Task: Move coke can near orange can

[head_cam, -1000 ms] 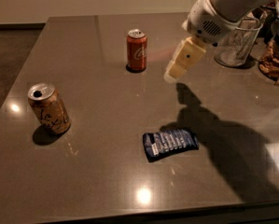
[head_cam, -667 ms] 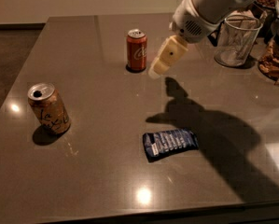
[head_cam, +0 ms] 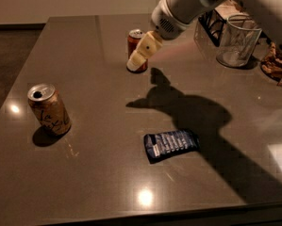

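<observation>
Camera view, taking coke can (head_cam: 133, 42) as the mark: upright far back on the glossy grey table (head_cam: 98, 182), long axis vertical. Just in front of it, overlapping its right side, gripper (head_cam: 136, 60), slanting in from upper right; touching or merely in front, cannot tell, nor whether spread or pressed together. Well apart toward near left, orange can (head_cam: 49, 109), also upright. Nearer and rightward, blue packet (head_cam: 171, 145) lying flat; far right, glass (head_cam: 237, 41). Probably an unobstructed lane leftward.
</observation>
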`<state>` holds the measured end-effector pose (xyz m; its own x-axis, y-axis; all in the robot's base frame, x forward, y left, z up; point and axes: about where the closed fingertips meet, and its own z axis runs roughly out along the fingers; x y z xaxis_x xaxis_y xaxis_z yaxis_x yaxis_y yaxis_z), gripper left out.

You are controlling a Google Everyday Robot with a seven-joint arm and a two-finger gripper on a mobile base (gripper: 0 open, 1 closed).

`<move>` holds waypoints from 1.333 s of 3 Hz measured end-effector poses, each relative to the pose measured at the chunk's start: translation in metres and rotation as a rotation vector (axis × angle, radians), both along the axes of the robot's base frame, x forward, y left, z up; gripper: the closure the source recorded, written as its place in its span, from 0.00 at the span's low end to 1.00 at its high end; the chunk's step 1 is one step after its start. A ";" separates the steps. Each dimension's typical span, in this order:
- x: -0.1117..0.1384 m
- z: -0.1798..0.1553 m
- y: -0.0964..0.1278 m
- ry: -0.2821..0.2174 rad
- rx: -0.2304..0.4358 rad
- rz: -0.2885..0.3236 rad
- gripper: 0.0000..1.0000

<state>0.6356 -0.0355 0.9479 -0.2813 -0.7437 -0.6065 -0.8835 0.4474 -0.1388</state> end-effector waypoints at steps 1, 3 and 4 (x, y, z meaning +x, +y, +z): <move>0.029 -0.004 0.004 -0.011 0.003 -0.050 0.00; 0.067 -0.017 0.009 0.009 -0.014 -0.100 0.00; 0.077 -0.023 0.019 0.030 -0.010 -0.102 0.00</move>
<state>0.7124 -0.0162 0.9254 -0.3738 -0.7163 -0.5892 -0.8375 0.5336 -0.1175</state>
